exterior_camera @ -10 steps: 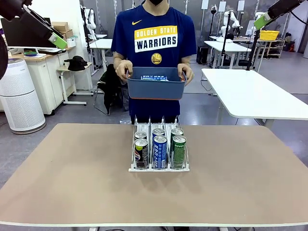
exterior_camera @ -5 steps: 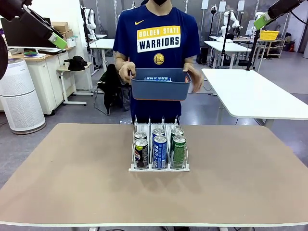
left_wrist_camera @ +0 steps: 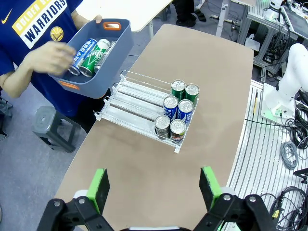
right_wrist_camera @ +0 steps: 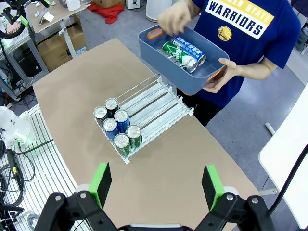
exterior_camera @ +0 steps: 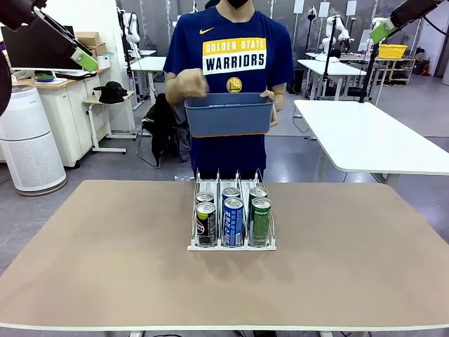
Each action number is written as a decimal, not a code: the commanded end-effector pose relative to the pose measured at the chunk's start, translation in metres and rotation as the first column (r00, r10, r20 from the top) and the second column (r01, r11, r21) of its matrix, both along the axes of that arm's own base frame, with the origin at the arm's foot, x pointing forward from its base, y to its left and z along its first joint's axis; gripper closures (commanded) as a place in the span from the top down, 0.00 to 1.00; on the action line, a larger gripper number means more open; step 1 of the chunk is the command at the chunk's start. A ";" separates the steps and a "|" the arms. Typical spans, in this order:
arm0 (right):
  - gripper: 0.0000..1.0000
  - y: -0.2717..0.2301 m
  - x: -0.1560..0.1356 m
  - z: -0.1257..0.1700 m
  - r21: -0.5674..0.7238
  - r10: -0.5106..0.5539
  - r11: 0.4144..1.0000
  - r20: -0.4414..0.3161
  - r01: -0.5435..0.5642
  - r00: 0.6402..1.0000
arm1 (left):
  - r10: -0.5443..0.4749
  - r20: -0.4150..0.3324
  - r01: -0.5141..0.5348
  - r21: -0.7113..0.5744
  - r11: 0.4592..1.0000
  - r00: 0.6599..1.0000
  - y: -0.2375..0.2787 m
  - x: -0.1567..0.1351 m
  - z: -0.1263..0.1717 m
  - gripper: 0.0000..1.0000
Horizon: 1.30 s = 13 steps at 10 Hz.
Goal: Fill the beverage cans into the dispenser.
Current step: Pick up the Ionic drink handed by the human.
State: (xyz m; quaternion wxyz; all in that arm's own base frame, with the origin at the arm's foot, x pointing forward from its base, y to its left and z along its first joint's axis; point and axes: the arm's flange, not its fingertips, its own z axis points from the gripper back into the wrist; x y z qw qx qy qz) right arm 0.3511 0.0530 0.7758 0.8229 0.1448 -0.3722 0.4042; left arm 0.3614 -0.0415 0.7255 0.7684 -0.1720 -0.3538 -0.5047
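The white dispenser [exterior_camera: 231, 246] sits mid-table with several beverage cans in its front end: black [exterior_camera: 205, 223], blue [exterior_camera: 233, 221] and green [exterior_camera: 260, 220], two deep. Its far lanes [left_wrist_camera: 134, 98] are bare. A person at the far side holds a blue-grey bin [exterior_camera: 229, 116] above the table, with more blue and green cans [right_wrist_camera: 185, 50] lying inside. One of the person's hands [left_wrist_camera: 50, 57] is over the bin. My left gripper [left_wrist_camera: 155, 190] and right gripper [right_wrist_camera: 156, 185] hang open, high above the table, holding nothing.
The tan table [exterior_camera: 105, 267] spreads wide on both sides of the dispenser. A white table [exterior_camera: 365, 133] stands behind at the right, and a white air purifier [exterior_camera: 24, 140] stands on the floor at the far left.
The person has raised the bin and brought one hand off its handle to over the bin. Both arms and the cans in the dispenser have stayed still.
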 end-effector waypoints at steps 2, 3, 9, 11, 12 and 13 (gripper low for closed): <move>1.00 0.000 -0.001 0.000 0.000 0.001 1.000 0.000 -0.001 1.000 | 0.005 -0.011 -0.005 -0.008 1.000 1.000 0.001 -0.001 0.000 1.00; 1.00 0.000 -0.001 0.000 0.000 0.001 1.000 0.000 -0.001 1.000 | 0.005 -0.011 -0.005 -0.008 1.000 1.000 0.001 -0.001 0.000 1.00; 1.00 0.000 -0.001 0.000 0.000 0.001 1.000 0.000 -0.001 1.000 | 0.005 -0.011 -0.005 -0.008 1.000 1.000 0.001 -0.001 0.000 1.00; 1.00 0.000 -0.001 0.000 0.000 0.001 1.000 0.000 -0.001 1.000 | 0.005 -0.011 -0.005 -0.008 1.000 1.000 0.001 -0.001 0.000 1.00; 1.00 0.000 -0.001 0.000 0.000 0.001 1.000 0.000 -0.001 1.000 | 0.005 -0.011 -0.005 -0.008 1.000 1.000 0.001 -0.001 0.000 1.00; 1.00 0.000 -0.001 0.000 0.000 0.001 1.000 0.000 -0.001 1.000 | 0.005 -0.011 -0.005 -0.008 1.000 1.000 0.001 -0.001 0.000 1.00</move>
